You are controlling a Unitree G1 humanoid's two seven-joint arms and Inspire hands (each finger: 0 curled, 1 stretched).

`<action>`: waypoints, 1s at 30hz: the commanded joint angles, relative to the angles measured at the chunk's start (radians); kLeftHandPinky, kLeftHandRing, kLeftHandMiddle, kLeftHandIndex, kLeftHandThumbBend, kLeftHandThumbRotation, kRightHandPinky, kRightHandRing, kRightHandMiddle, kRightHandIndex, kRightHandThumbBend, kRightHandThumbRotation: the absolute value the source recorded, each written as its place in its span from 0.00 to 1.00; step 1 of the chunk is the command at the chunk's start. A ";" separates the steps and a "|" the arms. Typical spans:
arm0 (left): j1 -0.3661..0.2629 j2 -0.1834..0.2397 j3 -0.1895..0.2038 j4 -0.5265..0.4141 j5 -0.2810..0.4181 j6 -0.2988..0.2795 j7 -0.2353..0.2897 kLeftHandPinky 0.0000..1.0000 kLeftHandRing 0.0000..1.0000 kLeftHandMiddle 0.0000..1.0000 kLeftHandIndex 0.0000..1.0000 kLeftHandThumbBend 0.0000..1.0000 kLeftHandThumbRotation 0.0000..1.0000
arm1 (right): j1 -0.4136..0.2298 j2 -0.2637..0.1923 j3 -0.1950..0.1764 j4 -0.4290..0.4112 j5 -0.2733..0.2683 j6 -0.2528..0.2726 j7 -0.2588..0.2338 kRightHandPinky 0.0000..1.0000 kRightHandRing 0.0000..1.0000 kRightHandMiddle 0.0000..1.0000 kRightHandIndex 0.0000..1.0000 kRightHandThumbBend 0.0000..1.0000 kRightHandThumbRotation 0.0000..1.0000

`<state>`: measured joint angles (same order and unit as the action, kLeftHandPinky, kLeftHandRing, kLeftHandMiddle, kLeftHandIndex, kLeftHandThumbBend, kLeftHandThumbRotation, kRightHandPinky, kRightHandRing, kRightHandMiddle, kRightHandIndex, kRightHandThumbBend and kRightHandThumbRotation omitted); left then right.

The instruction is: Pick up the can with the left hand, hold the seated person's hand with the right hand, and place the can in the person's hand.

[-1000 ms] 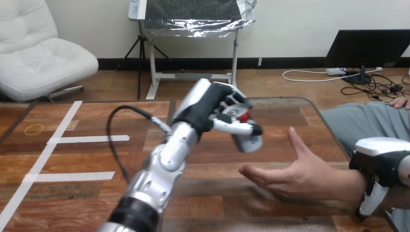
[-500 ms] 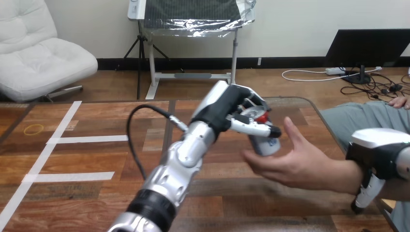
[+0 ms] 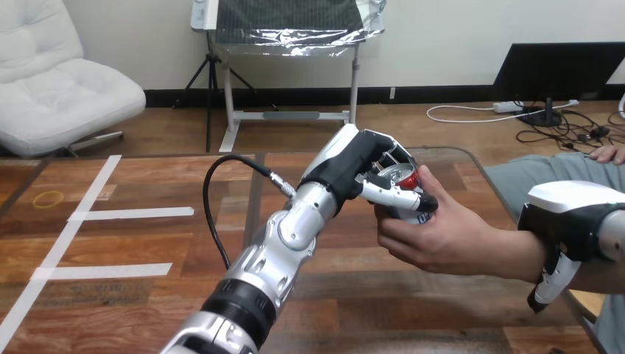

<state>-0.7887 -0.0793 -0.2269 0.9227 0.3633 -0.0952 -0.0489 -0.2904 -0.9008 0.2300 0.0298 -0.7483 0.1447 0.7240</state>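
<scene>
Left hand (image 3: 360,164) grips the silver-and-red metal can (image 3: 399,179), the person's hand (image 3: 435,240) wrapped round it too. Right hand (image 3: 571,215) is over the person's forearm (image 3: 510,254); whether it grips cannot be told.

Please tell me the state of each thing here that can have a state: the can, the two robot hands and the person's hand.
can: in the air, tilted, gripped by both the left hand and the person's hand.
left hand: shut on the can.
person's hand: fingers curled round the can.
right hand: over the person's forearm; grip cannot be told.
</scene>
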 commanded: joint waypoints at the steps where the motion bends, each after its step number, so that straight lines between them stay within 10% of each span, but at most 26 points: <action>1: -0.244 -0.058 -0.006 0.062 -0.006 -0.057 0.036 0.33 0.39 0.46 0.46 0.68 0.00 | -0.127 -0.052 -0.059 -0.081 0.007 0.012 0.043 0.22 0.32 0.42 0.41 0.72 0.00; 30: -0.302 -0.097 -0.030 0.144 0.009 -0.072 0.059 0.32 0.38 0.43 0.46 0.70 0.00 | -0.271 -0.047 -0.055 -0.090 -0.011 -0.016 0.102 0.33 0.35 0.42 0.41 0.71 0.00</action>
<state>-0.9218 -0.0811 -0.2255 1.0421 0.3651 -0.1149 -0.0077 -0.3775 -0.9007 0.2301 0.0186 -0.7518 0.1440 0.8263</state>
